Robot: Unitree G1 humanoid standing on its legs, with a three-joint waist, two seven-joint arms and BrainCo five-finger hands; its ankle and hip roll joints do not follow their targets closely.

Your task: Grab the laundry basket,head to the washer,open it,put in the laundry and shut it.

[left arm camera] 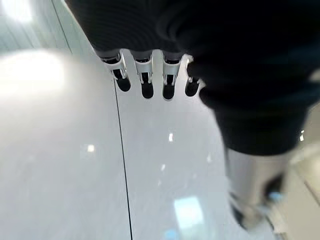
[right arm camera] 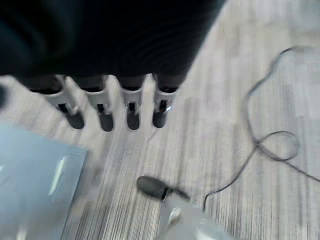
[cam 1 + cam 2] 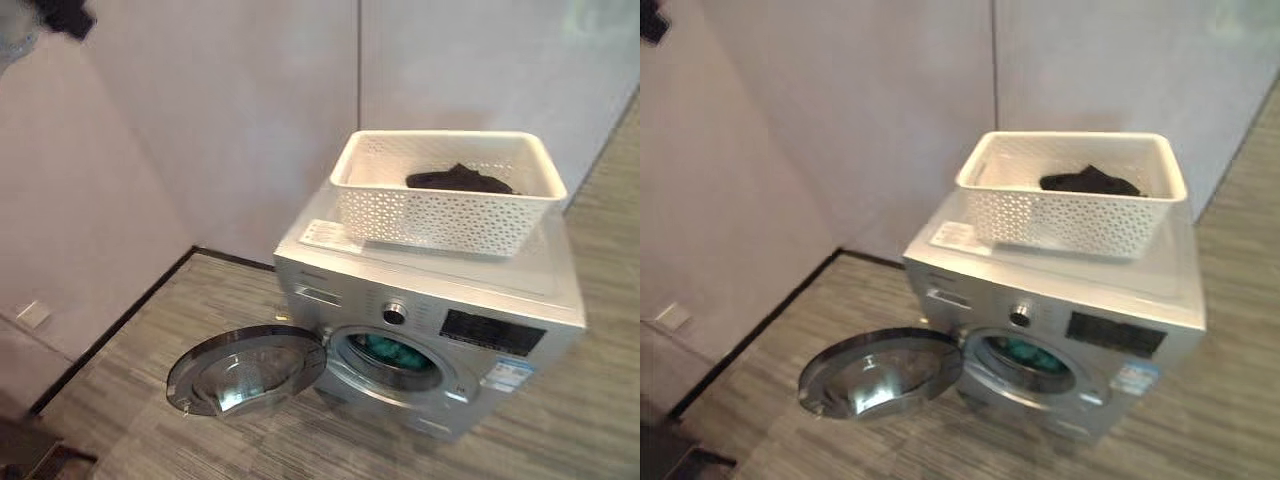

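Note:
A white perforated laundry basket [image 3: 440, 218] stands on top of the silver washer [image 3: 545, 270], with a dark garment [image 3: 460, 180] lying in it. The washer's round door [image 3: 245, 370] is swung wide open to the left, low over the floor. Teal laundry [image 3: 390, 352] shows inside the drum. My left hand [image 1: 145, 82] is raised high, away from the washer; its dark cover shows at the top left corner [image 3: 62, 15]. Its fingers point upward, spread open, and hold nothing. My right hand [image 2: 105, 107] hangs over the wood floor, fingers straight and holding nothing.
The washer stands near a corner of pale walls, on grey wood-look flooring [image 3: 560, 420]. A wall socket [image 3: 33, 314] sits low on the left wall. The open door takes up floor space to the washer's front left.

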